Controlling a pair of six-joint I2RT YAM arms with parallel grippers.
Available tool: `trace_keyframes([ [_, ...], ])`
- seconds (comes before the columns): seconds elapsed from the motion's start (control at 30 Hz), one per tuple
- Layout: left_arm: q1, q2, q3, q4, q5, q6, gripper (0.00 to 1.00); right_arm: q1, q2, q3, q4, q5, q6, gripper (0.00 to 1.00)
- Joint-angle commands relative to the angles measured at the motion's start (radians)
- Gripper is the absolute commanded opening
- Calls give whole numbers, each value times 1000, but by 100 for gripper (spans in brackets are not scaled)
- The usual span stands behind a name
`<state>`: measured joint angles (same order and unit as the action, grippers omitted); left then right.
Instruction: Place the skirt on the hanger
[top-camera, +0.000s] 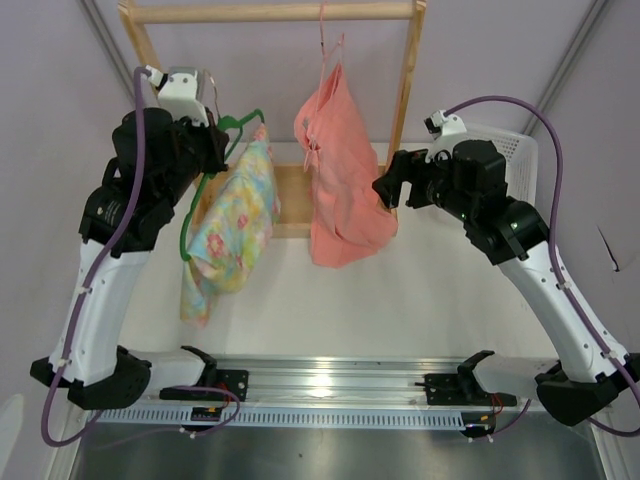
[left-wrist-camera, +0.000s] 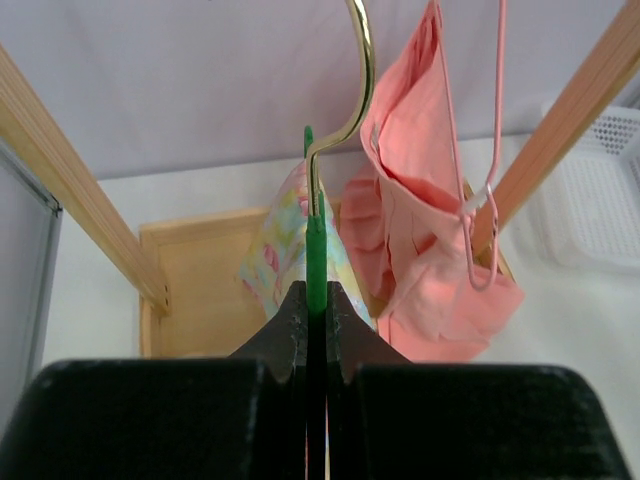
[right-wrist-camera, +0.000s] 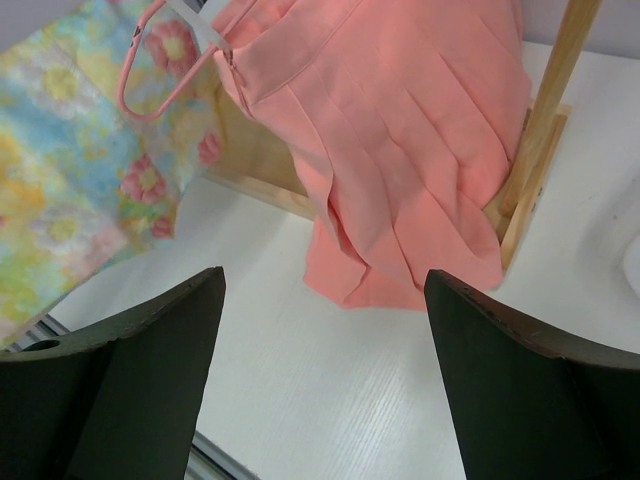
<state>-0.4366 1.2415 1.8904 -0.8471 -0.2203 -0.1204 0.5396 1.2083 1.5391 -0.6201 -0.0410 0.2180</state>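
Pinched tight in the left hand (left-wrist-camera: 318, 330), closest of all, is the green hanger (left-wrist-camera: 315, 255), its hook rising straight ahead of the fingers. Below that hand the skirt (top-camera: 235, 215) hangs from the hanger, long axis drooping toward the tabletop (top-camera: 420, 300). Right of it a salmon garment (top-camera: 340, 190) on the wooden rack (top-camera: 270, 12) stands between, and beyond that the right hand (right-wrist-camera: 322, 280) gapes wide, empty.

Left arm (top-camera: 100, 290) and right arm (top-camera: 565, 298): white link shells, black joint housings behind the claw. Purple cable (top-camera: 136, 130) runs back from the white camera module (top-camera: 182, 88) above the claw. Right gripper (right-wrist-camera: 325, 330) fingers (right-wrist-camera: 130, 380): matte black, wedge-shaped.
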Motion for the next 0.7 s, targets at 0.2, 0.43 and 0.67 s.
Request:
trace_keyframes([
  [0.2,99,105,151,250,50,36,0,-12,-33,-2,23,6,-2,87],
  [0.43,240,177,164,364,254,-7,0,-15,-32,-4,25,3,-12,87],
  [0.67,380,306,258,453,507,-83,0,-17,-15,-10,62,-17,4,87],
])
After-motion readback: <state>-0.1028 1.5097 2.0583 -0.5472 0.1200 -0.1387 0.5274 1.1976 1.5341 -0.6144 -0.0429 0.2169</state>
